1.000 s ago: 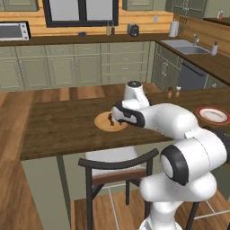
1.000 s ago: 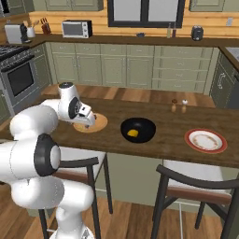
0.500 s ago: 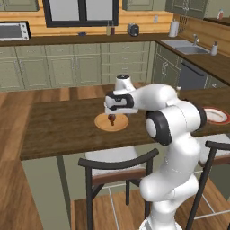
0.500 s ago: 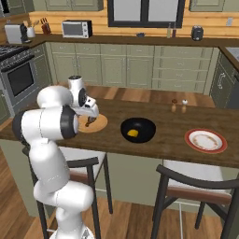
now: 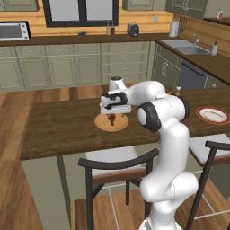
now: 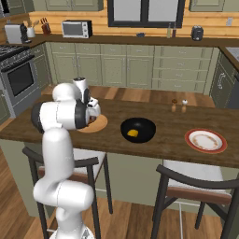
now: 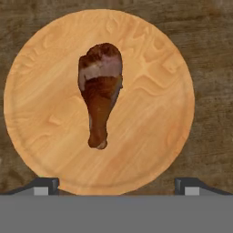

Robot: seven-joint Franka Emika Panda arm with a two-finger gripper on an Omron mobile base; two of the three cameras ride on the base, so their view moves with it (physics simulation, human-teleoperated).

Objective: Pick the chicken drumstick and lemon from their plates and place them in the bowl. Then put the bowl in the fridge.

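The chicken drumstick (image 7: 100, 91) lies on the tan wood plate (image 7: 154, 118), thick end away from the fingertips. My gripper (image 7: 116, 185) hangs straight above it, open, its two dark fingertips (image 7: 45, 184) wide apart at the plate's near rim and touching nothing. From the left base the gripper (image 5: 112, 113) hovers just over the drumstick (image 5: 112, 120) and the wood plate (image 5: 101, 123). The black bowl (image 6: 144, 125) stands mid-counter with the lemon (image 6: 133, 133) inside it. The white red-rimmed plate (image 6: 206, 140) sits bare to the right. The fridge is out of view.
Two small shakers (image 6: 179, 106) stand at the counter's far edge behind the bowl. Dark-framed stools (image 5: 117, 164) are tucked under the counter's near side. My own arm (image 5: 157, 112) arches over the counter to the wood plate.
The arm has swung up from a low reach into an arch. The hand has turned to point straight down and settled over the drumstick. The jaws stayed open.
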